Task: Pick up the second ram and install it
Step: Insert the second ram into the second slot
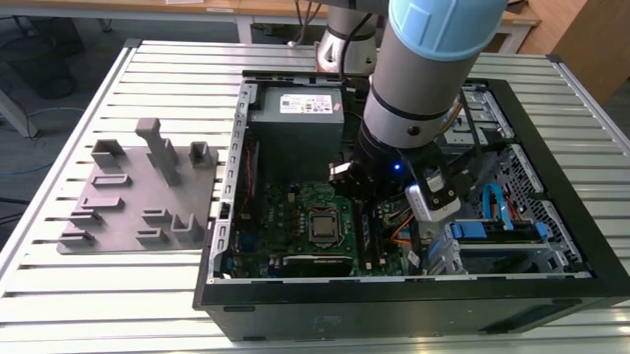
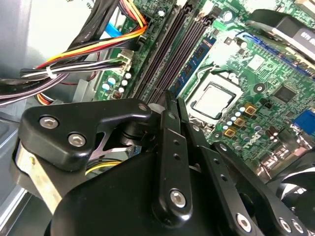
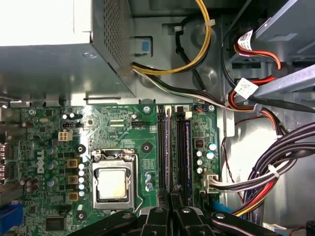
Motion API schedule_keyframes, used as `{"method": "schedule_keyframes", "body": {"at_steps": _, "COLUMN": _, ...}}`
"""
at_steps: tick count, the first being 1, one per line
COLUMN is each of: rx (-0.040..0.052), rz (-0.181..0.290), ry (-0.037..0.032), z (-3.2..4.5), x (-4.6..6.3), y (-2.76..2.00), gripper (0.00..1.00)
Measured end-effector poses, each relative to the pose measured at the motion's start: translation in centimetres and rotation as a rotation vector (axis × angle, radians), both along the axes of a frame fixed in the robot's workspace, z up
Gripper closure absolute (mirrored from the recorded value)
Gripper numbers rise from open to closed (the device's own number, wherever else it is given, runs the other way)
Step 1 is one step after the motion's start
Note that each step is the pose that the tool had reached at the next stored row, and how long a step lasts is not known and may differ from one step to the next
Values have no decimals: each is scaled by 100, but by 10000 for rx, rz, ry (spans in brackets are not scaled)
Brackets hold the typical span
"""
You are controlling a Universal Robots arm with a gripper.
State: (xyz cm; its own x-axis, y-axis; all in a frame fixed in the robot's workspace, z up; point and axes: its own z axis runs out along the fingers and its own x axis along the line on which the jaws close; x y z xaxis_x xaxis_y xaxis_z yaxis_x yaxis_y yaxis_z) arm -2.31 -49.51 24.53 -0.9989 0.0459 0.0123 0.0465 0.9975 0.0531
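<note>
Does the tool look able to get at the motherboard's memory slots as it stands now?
Probably yes. In the first wrist view the tool hangs directly over the memory slots. The cables lie off to one side, and nothing visible crosses the slots.

Looks like robotics lab or test workshop to me. I see slatted aluminium bench (image 1: 59, 287), opened desktop computer case (image 1: 414, 302) with bare motherboard (image 3: 123, 142), grey fixture tray (image 1: 138, 199), wooden desks (image 1: 197, 9) and floor cables (image 1: 29, 51) behind bench.
</note>
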Motion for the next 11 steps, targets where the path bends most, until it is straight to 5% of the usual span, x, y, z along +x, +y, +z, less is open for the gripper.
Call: {"method": "schedule_keyframes", "body": {"at_steps": 11, "rx": -3, "rz": 247, "ry": 1, "z": -157, "x": 0, "y": 2, "gripper": 87}}
